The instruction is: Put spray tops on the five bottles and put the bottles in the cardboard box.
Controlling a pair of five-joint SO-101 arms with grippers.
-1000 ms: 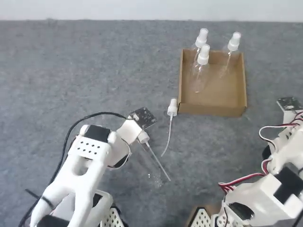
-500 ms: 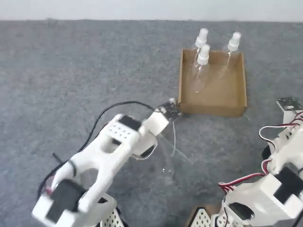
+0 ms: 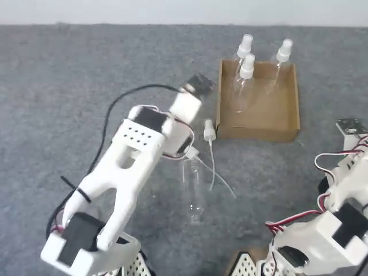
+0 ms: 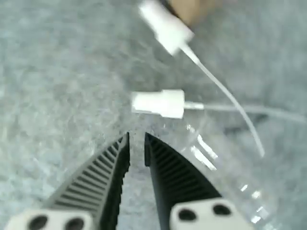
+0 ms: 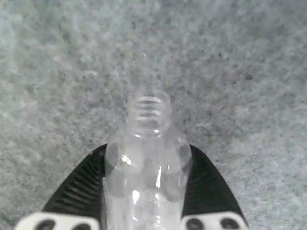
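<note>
A clear bottle (image 3: pixel 195 192) lies on the grey carpet with a white spray top (image 3: pixel 191 153) at its neck. A loose spray top (image 3: pixel 209 131) with a long tube lies just beyond it, beside the cardboard box (image 3: pixel 257 133). My left gripper (image 4: pixel 136 139) hovers just short of the lying bottle's spray top (image 4: pixel 160 103), its fingers almost together and holding nothing. The loose top (image 4: pixel 165 28) lies farther off. My right gripper (image 5: pixel 147 151) is shut on a second clear bottle (image 5: pixel 148 115) whose threaded neck is bare.
Three bottles with spray tops (image 3: pixel 246 75) stand in the box at the back right. The left arm (image 3: pixel 138 155) stretches across the middle of the table. The right arm (image 3: pixel 339 218) sits folded at the lower right.
The left arm swung from the near left toward the box. The lying bottle turned with it, so its neck now points to the back. The right arm kept still.
</note>
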